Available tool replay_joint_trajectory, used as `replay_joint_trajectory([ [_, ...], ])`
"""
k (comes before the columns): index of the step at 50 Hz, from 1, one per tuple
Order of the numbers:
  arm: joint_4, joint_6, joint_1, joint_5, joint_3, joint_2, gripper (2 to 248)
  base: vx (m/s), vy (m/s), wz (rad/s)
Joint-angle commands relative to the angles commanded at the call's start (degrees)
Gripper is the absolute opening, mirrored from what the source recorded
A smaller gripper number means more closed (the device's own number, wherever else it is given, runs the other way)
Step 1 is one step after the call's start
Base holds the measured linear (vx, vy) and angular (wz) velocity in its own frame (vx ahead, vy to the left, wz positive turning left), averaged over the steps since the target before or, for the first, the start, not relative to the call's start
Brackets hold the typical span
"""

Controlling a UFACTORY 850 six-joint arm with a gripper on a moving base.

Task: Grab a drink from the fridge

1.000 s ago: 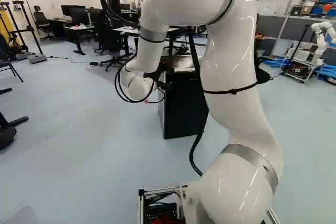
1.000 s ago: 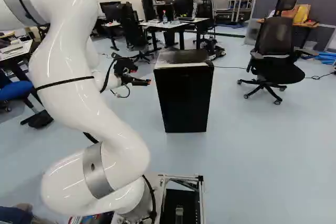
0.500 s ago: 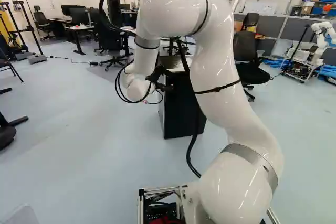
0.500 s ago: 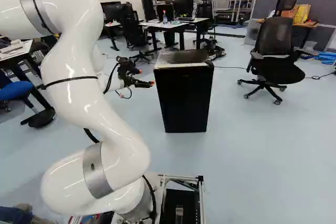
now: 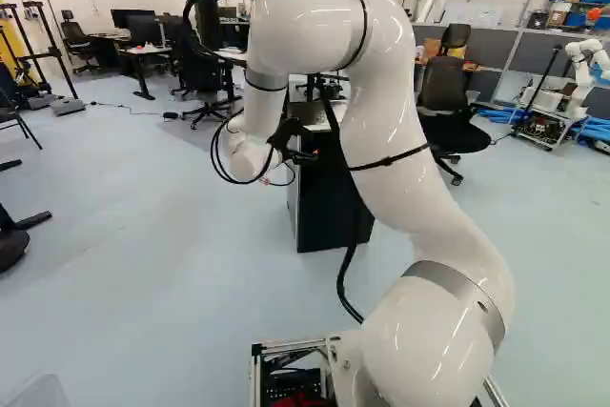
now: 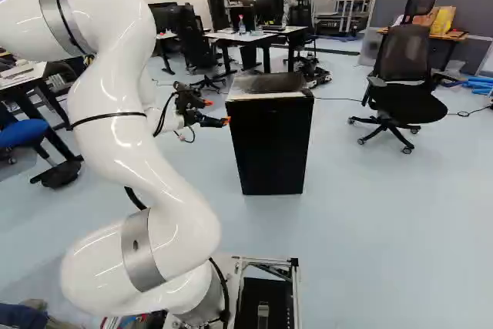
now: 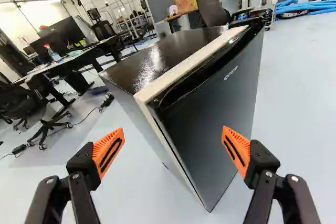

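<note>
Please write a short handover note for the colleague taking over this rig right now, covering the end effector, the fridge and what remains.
End effector: open, fingers wide apart, gripping nothing.
Fridge: on the floor ahead of the arm, its near upright edge facing the end effector; contact cannot be judged.
Door: looks shut, so any drink inside is hidden.
Done: end effector is close to the fridge's front edge.
Left: open the door, find a drink, grip it and bring it out. I'd suggest checking clearance at that edge first.

The pale floor carries a black fridge, a wheeled chair — and a thin cable
</note>
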Motion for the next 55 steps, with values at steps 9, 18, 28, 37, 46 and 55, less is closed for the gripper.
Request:
replay_joint_trajectory([
  [9,0.0,0.0,-0.4,0.0,-0.9,-0.6,247,0.0,0.0,0.0],
  [18,0.0,0.0,-1.0,0.0,-1.6,-1.0,247,0.0,0.0,0.0],
  [28,0.0,0.0,-1.7,0.0,-2.3,-1.5,247,0.0,0.0,0.0],
  [37,0.0,0.0,-2.3,0.0,-3.3,-2.9,247,0.0,0.0,0.0],
  [46,0.0,0.0,-2.8,0.0,-4.4,-4.8,247,0.0,0.0,0.0],
  [55,0.0,0.0,-3.0,0.0,-4.6,-5.0,247,0.0,0.0,0.0],
])
